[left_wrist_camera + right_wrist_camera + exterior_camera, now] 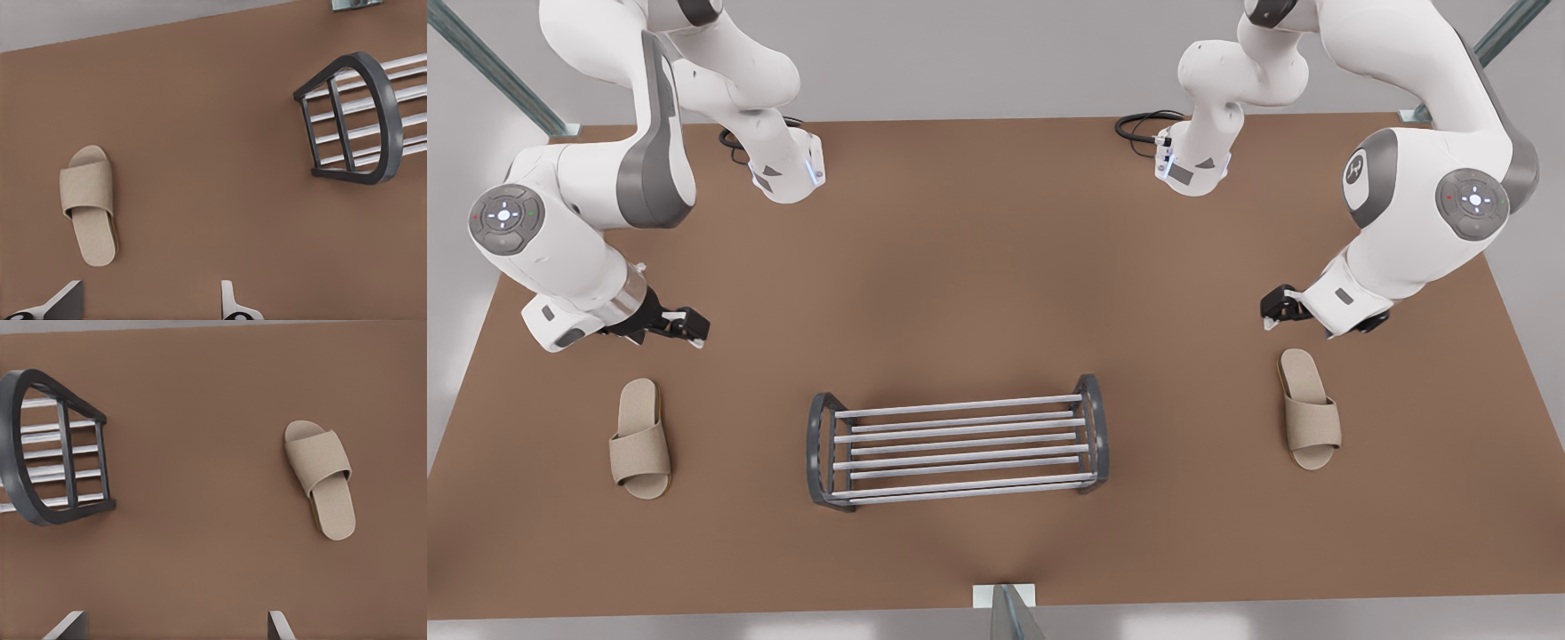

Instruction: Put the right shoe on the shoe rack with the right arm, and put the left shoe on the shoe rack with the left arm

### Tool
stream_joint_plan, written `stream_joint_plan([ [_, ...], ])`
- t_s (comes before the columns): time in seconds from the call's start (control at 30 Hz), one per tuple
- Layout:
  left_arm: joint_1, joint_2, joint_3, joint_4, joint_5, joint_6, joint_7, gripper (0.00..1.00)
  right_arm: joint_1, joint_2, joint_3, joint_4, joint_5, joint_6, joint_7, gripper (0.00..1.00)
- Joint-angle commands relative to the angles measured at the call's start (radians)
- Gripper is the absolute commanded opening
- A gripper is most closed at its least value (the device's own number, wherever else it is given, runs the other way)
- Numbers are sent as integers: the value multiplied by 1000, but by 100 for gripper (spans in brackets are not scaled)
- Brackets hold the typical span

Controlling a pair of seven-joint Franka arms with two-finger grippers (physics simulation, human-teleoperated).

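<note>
Right gripper [690, 327], jaws wide, hangs near the right shoe [640, 438] by one side edge of the tabletop [978, 267]. The shoe rack [959, 440] stands mid-front, and the left shoe [1309, 407] lies by the opposite edge beneath the wide-open left gripper [1273, 311]. Both slippers are probably light and soft, so pinch across the stiffer sole.

Shoe rack [959, 442] between two slippers [641, 437]

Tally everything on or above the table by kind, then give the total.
Slippers: 2, left shoe and right shoe
Shoe rack: 1
End effectors: 2, left end effector and right end effector, both open, each near its shoe
Total: 5
</note>
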Motion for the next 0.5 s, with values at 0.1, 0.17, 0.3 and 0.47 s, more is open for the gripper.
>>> stream_joint_plan([
  [0.1, 64, 19, -1, 4, -10, 16, 18, 100, 10, 37, 1, 8, 4, 1, -58, 100],
  [0.17, -4, 19, 0, 10, 10, -17, -252, 100, -2, 80, 0, 0, -4, -47, -94, 100],
  [0.3, -374, 111, 3, -122, 699, -31, -1248, 100, -226, 100, 0, -27, -2, -47, -416, 100],
  [0.47, -391, -41, 16, -647, 1045, 381, -2062, 100, -965, 177, 618, -172, -64, 149, -782, 100],
])
